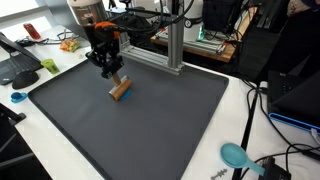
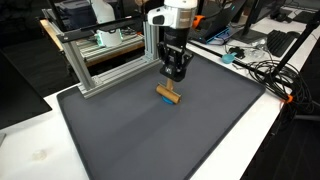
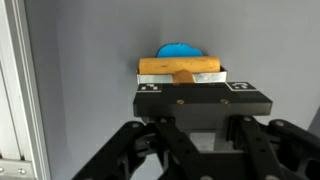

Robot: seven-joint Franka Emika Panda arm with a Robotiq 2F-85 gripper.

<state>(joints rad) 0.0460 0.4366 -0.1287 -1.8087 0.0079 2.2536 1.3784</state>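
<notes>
In an exterior view my gripper [image 1: 108,70] holds the wooden thing. The thing is resting on a blue piece on the mat [image 1: 160,130].

In an exterior view I point straight down, square to the wooden thing [image 2: 167,95].

In the wrist view the wooden thing [image 3: 180,66] lies crosswise just ahead of my fingertips, with a blue piece [image 3: 180,49] showing behind it. I cannot tell how far my jaws are open, but they hold it.

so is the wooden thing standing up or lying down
Neither: the wooden thing is held in my gripper, resting on a blue piece on the grey mat, in both exterior views.
</notes>
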